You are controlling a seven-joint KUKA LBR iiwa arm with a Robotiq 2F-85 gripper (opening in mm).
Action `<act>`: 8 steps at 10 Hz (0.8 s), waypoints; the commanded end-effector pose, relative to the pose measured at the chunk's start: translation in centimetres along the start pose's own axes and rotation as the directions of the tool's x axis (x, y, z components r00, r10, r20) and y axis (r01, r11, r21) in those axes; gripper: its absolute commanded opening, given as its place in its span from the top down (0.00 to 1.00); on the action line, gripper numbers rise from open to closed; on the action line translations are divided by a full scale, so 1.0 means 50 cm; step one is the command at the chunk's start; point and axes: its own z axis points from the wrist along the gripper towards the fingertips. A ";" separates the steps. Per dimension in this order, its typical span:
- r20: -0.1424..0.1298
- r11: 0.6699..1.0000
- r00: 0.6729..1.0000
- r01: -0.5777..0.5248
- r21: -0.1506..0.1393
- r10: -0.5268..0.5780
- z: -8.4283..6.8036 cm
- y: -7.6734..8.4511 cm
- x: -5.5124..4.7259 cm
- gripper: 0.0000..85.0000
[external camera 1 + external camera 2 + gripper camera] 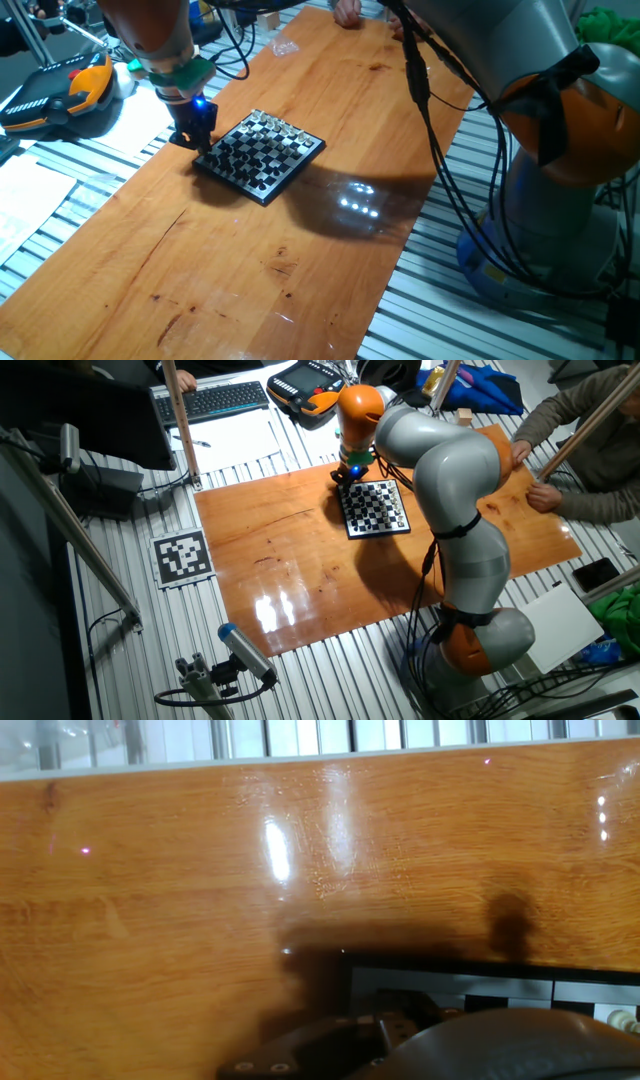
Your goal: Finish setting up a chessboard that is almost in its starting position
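Observation:
The chessboard [262,156] is a small black-framed board with black-and-white checks, lying on the wooden table [250,270]. Tiny silvery pieces stand along its far side and dark pieces along its near side. My gripper [197,138] hangs low at the board's left corner, with a blue light above its dark fingers. In the other fixed view the board [376,509] lies just in front of my gripper [346,473]. The hand view shows the board's black frame [450,982] at the bottom, behind dark gripper parts. The fingertips are hidden, so I cannot tell whether they hold a piece.
An orange-and-black teach pendant [65,92] lies left of the table. A small clear object [285,46] sits at the table's far end. A keyboard [215,400] and a printed marker tag [182,556] lie off the table. A person's hands [540,492] rest at the table's edge.

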 end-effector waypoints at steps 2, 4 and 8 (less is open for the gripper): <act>-0.004 1.000 1.000 -0.002 0.003 0.002 0.002 0.001 0.002 0.60; 0.000 1.000 1.000 -0.007 0.009 0.007 0.002 0.001 0.002 0.60; -0.016 0.999 1.000 -0.022 0.023 0.022 -0.035 0.007 -0.009 0.60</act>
